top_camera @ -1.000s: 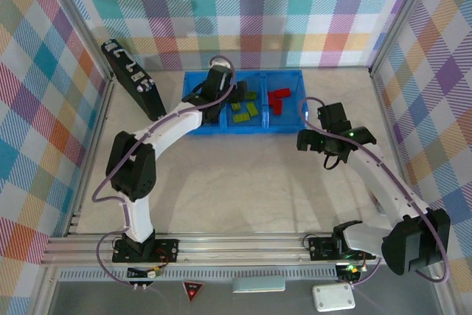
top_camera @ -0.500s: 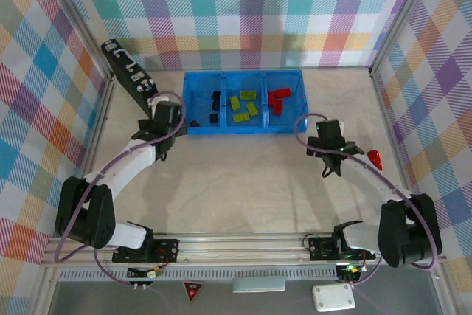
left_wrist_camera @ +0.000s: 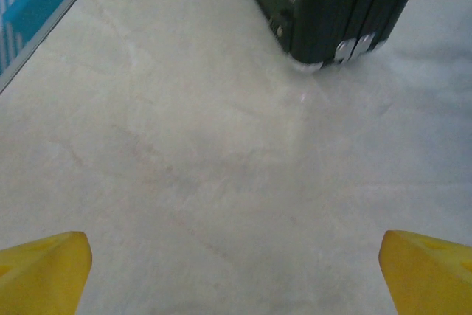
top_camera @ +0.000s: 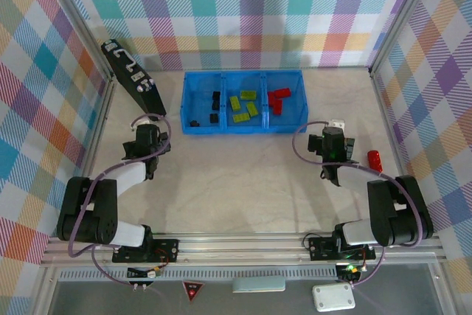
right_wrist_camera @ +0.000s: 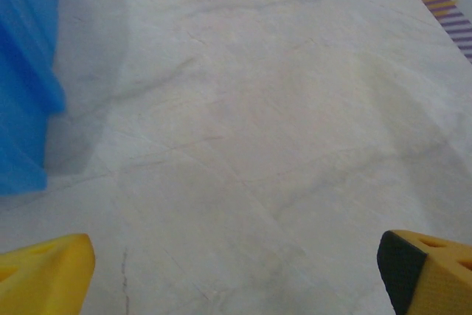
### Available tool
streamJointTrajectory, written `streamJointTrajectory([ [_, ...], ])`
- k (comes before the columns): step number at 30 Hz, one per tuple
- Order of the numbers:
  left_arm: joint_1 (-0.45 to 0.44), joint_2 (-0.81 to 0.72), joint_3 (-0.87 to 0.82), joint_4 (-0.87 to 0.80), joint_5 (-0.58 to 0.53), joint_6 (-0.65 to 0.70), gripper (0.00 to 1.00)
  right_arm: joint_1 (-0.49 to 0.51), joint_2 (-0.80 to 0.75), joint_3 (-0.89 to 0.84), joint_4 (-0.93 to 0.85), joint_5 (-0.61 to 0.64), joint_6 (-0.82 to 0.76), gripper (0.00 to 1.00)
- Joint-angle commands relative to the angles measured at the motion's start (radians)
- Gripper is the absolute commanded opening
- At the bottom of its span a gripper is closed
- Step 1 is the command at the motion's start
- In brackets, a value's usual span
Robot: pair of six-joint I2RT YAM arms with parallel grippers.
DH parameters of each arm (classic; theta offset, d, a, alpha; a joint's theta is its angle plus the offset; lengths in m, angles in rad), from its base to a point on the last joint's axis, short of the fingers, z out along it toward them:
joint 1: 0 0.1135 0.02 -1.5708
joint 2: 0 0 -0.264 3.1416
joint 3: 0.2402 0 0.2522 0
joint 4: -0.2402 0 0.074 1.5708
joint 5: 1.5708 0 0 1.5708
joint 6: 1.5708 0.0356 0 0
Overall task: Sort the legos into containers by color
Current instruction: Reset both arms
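Both arms have folded back from the bright blue plastic bin (top_camera: 243,130); left gripper (left_wrist_camera: 236,267) and right gripper (right_wrist_camera: 236,271) gape empty. One small red studded brick (top_camera: 375,158) (right side) waits, best straddled squarely.

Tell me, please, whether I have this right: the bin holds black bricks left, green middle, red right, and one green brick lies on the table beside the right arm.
Not quite: in the top external view the loose brick beside the right arm is red, not green. The bin is filled as you say.
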Motion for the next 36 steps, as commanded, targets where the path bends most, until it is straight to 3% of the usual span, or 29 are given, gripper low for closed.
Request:
streamJointTrajectory([
  [1,0.040,0.016,-0.048,0.261,0.123,0.015,1.00,-0.011,0.027,-0.013,0.246,-0.097,-0.080,0.99],
  [5,0.058,0.047,-0.062,0.329,0.200,0.016,1.00,-0.033,0.103,-0.047,0.399,-0.168,-0.104,0.99],
  [16,0.055,0.120,-0.104,0.476,0.373,0.092,1.00,-0.089,0.113,-0.001,0.308,-0.313,-0.084,0.99],
  [21,0.029,0.144,-0.109,0.498,0.327,0.109,1.00,-0.124,0.126,-0.055,0.407,-0.387,-0.066,0.99],
  [23,0.014,0.182,-0.146,0.617,0.347,0.138,1.00,-0.125,0.163,-0.076,0.498,-0.387,-0.072,0.99],
  [24,0.011,0.165,-0.138,0.571,0.346,0.139,1.00,-0.125,0.144,-0.059,0.420,-0.386,-0.066,0.99],
  [36,0.002,0.168,-0.136,0.569,0.321,0.142,1.00,-0.125,0.152,-0.063,0.442,-0.357,-0.059,0.99],
])
